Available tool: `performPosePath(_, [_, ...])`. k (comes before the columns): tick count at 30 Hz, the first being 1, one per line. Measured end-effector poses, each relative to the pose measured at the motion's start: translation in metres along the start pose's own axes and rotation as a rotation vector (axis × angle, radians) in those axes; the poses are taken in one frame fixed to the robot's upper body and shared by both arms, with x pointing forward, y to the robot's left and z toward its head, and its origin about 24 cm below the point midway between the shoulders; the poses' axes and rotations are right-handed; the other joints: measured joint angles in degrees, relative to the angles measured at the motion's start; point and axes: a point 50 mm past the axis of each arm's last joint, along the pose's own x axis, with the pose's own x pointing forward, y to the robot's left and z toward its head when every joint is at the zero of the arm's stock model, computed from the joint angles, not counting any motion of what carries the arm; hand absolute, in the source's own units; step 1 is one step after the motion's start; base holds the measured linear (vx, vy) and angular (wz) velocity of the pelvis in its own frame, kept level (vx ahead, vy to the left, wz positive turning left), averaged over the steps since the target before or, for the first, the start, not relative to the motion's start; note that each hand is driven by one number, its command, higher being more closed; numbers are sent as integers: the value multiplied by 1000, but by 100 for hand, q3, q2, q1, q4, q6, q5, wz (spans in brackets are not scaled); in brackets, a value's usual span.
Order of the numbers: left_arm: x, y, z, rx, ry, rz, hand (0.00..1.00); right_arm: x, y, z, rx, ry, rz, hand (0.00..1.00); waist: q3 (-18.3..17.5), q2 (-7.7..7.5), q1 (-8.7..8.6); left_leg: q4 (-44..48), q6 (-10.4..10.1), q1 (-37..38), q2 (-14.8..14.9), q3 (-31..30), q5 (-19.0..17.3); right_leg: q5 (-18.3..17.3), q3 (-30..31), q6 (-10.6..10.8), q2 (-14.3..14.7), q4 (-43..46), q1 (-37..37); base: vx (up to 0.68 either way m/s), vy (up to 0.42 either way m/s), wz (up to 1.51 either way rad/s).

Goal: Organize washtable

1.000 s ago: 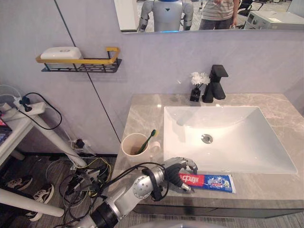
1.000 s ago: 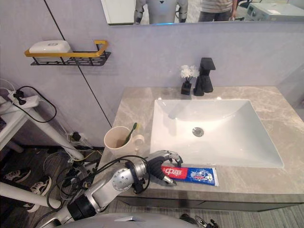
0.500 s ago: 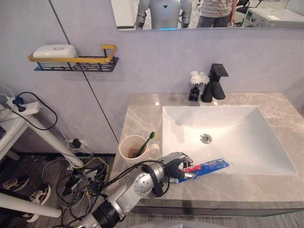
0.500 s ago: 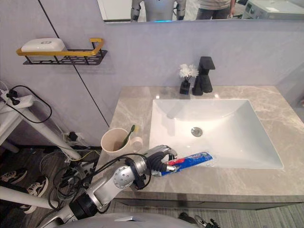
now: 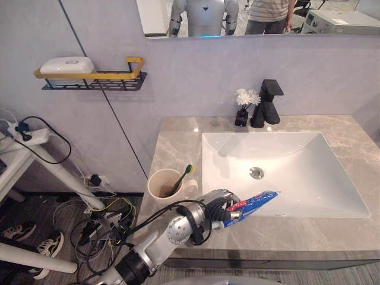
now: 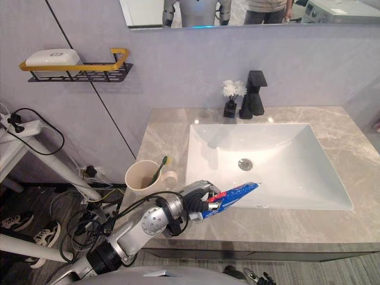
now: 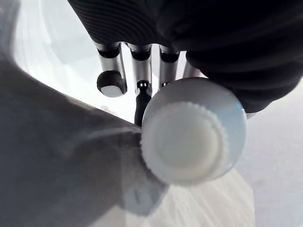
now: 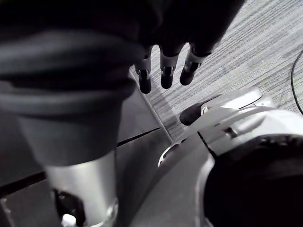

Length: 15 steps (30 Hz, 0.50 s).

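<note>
Marble countertop point(image 5: 178, 142), left hand point(image 5: 215, 206) curled round flat toothpaste tube point(image 5: 258, 200), ribbed white cap point(image 7: 189, 137)

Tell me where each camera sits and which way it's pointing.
Left eye: on the head, looking down at the sink; the left hand grips the toothpaste.
Right eye: beside it, same scene, slightly offset.
Left wrist: along the left hand, facing the toothpaste's white cap.
Right wrist: along the right hand, down at the floor.
Shared: both eyes and the left wrist show the toothpaste.
</note>
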Motion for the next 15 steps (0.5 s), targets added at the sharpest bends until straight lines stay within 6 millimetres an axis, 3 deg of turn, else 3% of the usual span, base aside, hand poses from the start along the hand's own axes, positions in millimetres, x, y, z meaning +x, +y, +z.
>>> performPosePath(7, [-8, 10, 17, 52, -74, 17, 100, 0, 0, -1, -4, 3, 2, 0, 5, -13, 15, 36, 0, -40, -9, -29, -1, 0, -10, 0, -14, 2, 3, -3, 1, 2])
performPosePath(15, [-14, 35, 73, 109, -326, 149, 100, 0, 1, -2, -8, 6, 5, 0, 0, -20, 68, 171, -1, -172, -21, -49, -3, -23, -8, -22, -17, 125, -97, -6, 0, 2])
